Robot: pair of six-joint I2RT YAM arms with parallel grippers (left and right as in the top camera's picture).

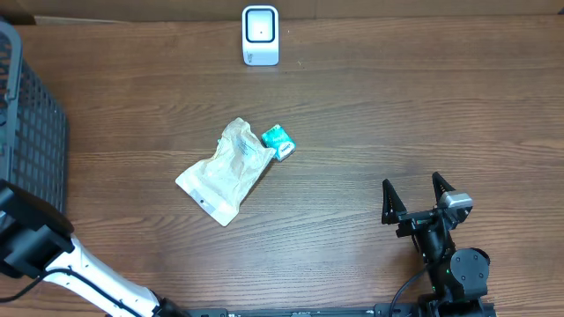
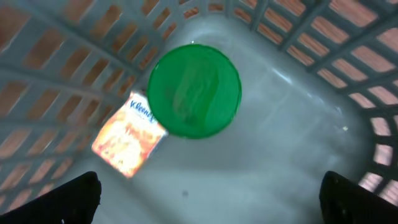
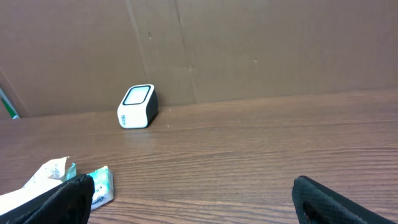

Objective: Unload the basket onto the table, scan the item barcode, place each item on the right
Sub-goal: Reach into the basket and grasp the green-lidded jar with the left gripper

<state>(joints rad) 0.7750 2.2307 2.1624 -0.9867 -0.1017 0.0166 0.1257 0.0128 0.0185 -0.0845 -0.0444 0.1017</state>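
Jaws gape empty on both right gripper (image 1: 411,181) and left gripper (image 2: 211,186), the latter unseen overhead.

We see a brown wood-grain table (image 1: 397,106). Near its far edge stands a small white barcode scanner (image 1: 260,35), its window facing up. Toward the middle, well apart from the scanner, lies a crumpled pale plastic pouch (image 1: 225,172), set diagonally. A small teal packet (image 1: 278,141) lies touching the pouch's far right end. At the table's left edge we find a dark mesh basket (image 1: 31,132).
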